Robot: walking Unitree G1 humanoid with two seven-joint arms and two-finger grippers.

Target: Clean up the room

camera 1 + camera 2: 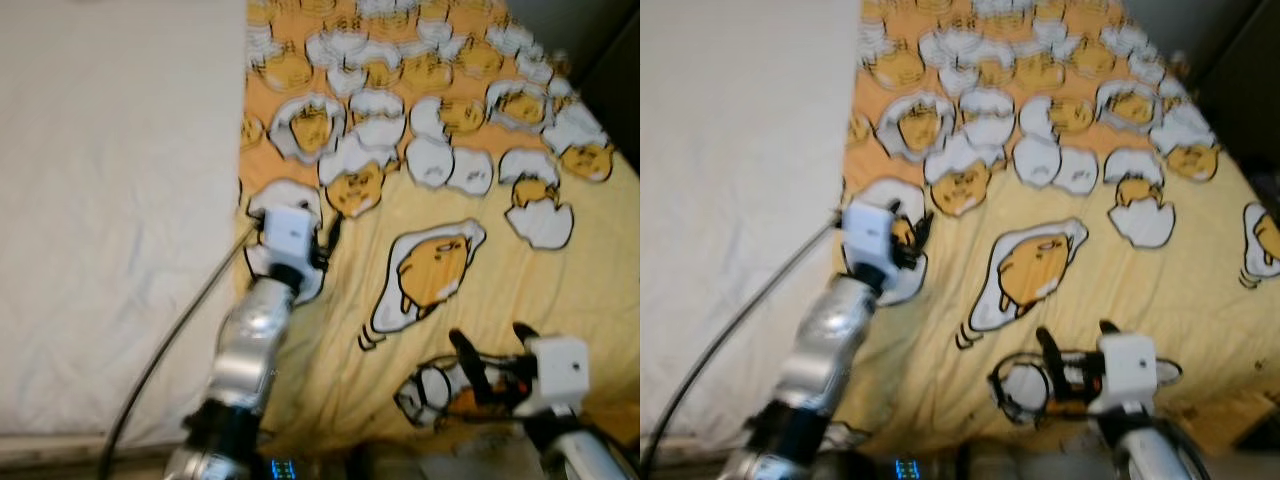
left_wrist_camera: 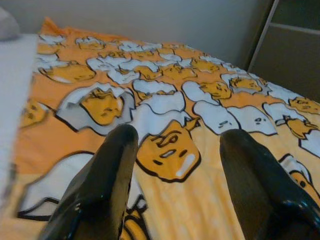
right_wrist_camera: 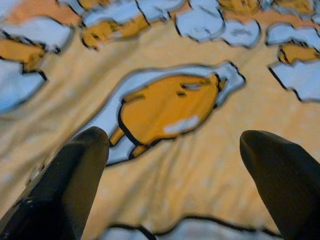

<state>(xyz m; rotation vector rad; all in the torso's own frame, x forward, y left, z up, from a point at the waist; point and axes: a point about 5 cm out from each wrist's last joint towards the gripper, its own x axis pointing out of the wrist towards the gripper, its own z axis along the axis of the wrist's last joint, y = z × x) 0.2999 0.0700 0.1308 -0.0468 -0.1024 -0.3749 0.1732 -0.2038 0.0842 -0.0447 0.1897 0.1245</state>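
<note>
Bed: a yellow-orange blanket [image 1: 440, 200] printed with cartoon eggs covers the right part, with a bare white sheet [image 1: 110, 200] on the left, their edge running near to far. Left gripper [image 2: 175, 165] hovers over the blanket by that edge, fingers spread wide and empty; right gripper [image 3: 170, 165] near the blanket's near edge, likewise wide open, holding nothing. The left wrist view adds a grey wall [image 2: 150, 22] and a dark cupboard [image 2: 295, 50] beyond the bed; no legible writing.

Sheet: white [image 1: 110, 200], plain, covering the left part of the bed
Wall: pale grey [image 2: 165, 22], behind the far edge of the bed
Cabinet: dark panel [image 2: 295, 55], at the bed's far right corner
</note>
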